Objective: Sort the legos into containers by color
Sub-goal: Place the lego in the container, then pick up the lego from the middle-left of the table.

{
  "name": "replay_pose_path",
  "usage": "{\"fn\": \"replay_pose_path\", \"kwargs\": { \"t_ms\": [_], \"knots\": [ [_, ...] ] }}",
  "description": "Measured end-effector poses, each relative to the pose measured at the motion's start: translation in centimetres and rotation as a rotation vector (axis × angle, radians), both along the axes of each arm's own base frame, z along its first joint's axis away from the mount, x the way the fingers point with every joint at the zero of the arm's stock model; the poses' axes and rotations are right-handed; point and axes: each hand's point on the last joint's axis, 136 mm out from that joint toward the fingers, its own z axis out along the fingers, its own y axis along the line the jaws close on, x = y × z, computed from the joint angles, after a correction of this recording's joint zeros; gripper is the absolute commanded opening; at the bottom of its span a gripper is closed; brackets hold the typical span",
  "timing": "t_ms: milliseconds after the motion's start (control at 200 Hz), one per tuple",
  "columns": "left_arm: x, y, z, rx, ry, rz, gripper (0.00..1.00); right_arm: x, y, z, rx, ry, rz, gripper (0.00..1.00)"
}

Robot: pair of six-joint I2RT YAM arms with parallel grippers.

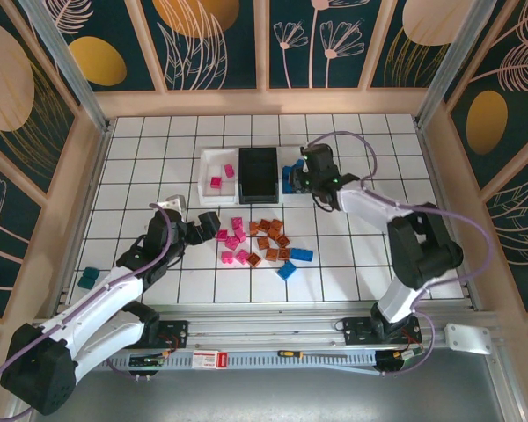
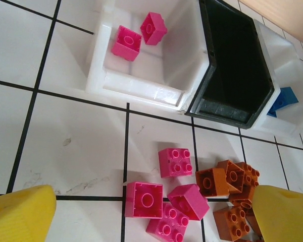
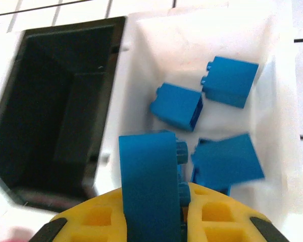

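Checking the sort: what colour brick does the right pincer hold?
A blue brick, best in right wrist view.

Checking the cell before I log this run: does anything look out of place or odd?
One thing: a teal piece lies alone by the left wall, far from the brick pile and the bins. It may be a stray brick. Nothing looks spilled or damaged.

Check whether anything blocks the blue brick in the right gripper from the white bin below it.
Nothing visible does: the right gripper holds the blue brick over the open white bin, with other blue bricks lying on its floor.
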Motion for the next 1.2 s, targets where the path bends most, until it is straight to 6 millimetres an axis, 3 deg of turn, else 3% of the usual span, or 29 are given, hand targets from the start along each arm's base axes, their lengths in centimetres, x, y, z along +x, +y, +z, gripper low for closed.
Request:
{"fn": "replay_pose_path", "kwargs": {
  "t_ms": [160,275,440,631,741,901,1201],
  "knots": [
    [-0.8,-0.9,-1.0,0.008,0.026,-0.036,0.95,2.2,0.6,-2.0,-0.026,0.029,-0.006,0.47],
    [-1.6,-1.5,-2.2,0.023,0.059,-0.062,0.92,2.6,1.0,-1.5,-0.019,0.015,0.003,0.56],
    [-2.8,-2.7,-3.3,0.038,0.094,-0.111,0.88,2.0,1.5,0.3,0.011,-0.023,0.022,0.58],
    [-5.7,-5.6,-5.7,0.12,0.154,-0.224,0.83,-0.8,2.0,3.2,0.057,-0.087,0.052,0.58],
    [-7.0,-6.4,-7.2,0.168,0.192,-0.258,0.77,-2.0,1.5,2.9,0.068,-0.082,0.045,0.58],
    [-7.0,-6.0,-8.8,0.223,0.223,-0.241,0.64,-3.0,0.9,1.2,0.059,-0.049,0.038,0.58],
    [-6.6,-5.7,-10.5,0.278,0.242,-0.224,0.65,-3.2,0.8,2.1,0.076,-0.063,0.035,0.58]
  ]
}}
